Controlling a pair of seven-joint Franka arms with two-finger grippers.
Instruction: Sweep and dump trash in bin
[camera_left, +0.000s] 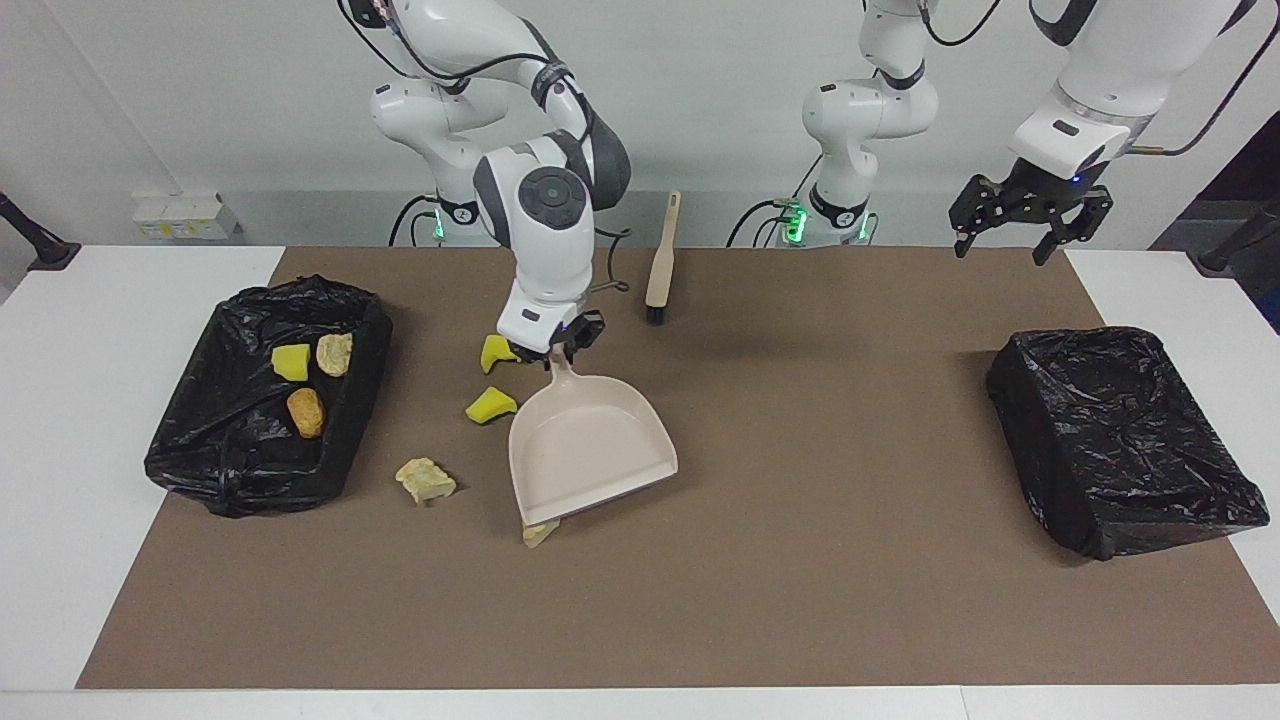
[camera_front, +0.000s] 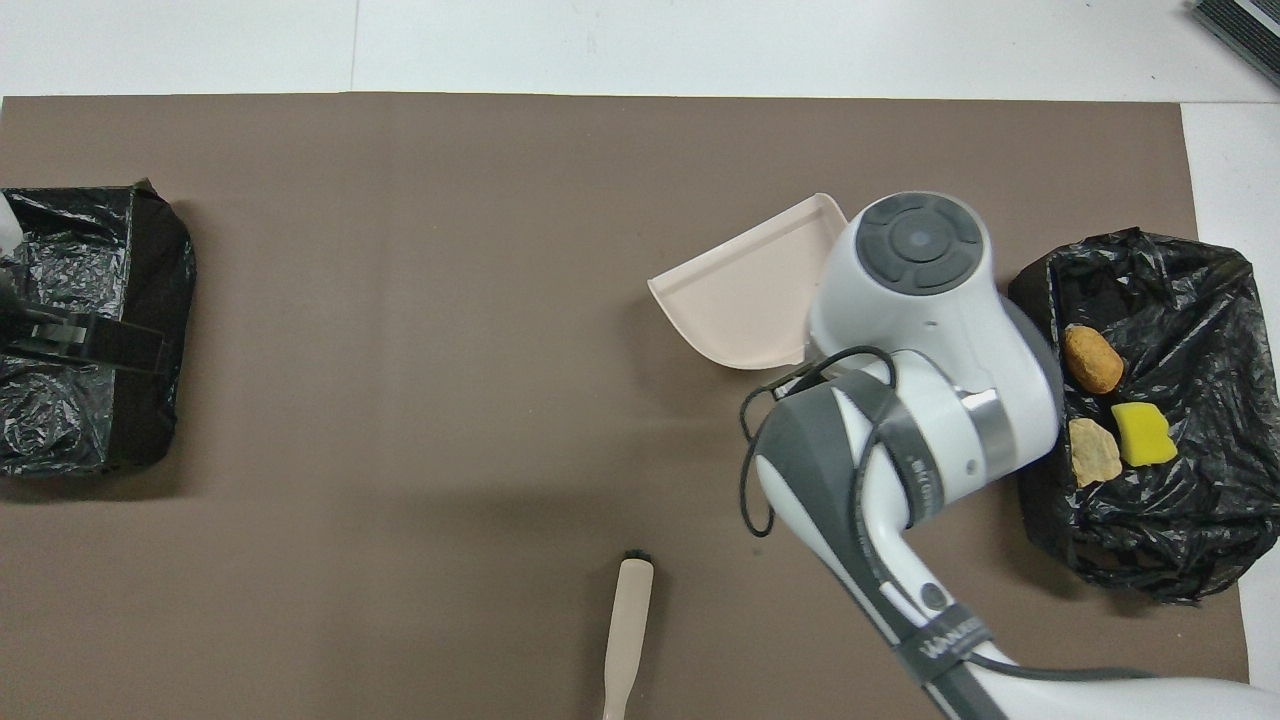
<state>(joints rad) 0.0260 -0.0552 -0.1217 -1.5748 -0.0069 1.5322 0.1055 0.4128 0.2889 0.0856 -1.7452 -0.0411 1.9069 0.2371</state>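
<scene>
- The dustpan is being gripped by its handle in the right end effector, which is closed on it, over the brown mat.
- The dustpan's front edge is being held over a bread-like scrap.
- The left end effector is being held wide open and empty in the air.
- Three scraps of trash are lying in the bin; three more are lying on the mat beside the dustpan.

bin: at the right arm's end, three scraps in it
dustpan: mid-mat, over one scrap
brush: nearer the robots
</scene>
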